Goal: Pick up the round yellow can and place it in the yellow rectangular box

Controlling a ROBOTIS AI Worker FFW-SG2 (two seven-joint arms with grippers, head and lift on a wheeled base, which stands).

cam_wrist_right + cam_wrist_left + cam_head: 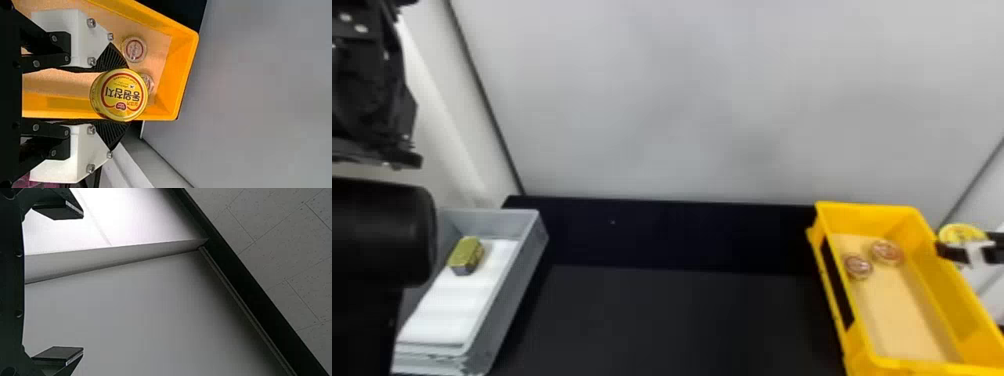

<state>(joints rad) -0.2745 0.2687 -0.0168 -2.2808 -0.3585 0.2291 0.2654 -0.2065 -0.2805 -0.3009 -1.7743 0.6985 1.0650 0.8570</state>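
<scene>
At the right edge of the head view my right gripper [967,252] holds the round yellow can [961,234] beside and above the right wall of the yellow rectangular box [944,280]. In the right wrist view that gripper [119,96] is shut on the can [122,95], one finger on either side of it, with the yellow box [178,74] beyond. My left arm is parked at the left of the head view, its gripper [402,159] raised there; the left wrist view shows this gripper [58,284] with its fingers wide apart and nothing between them.
Two small round containers [886,252] lie towards the far end inside the yellow box. A grey bin [529,260] at the left holds a gold block [466,255] on a white surface. Between bin and box lies a black table [672,320], with a pale wall behind.
</scene>
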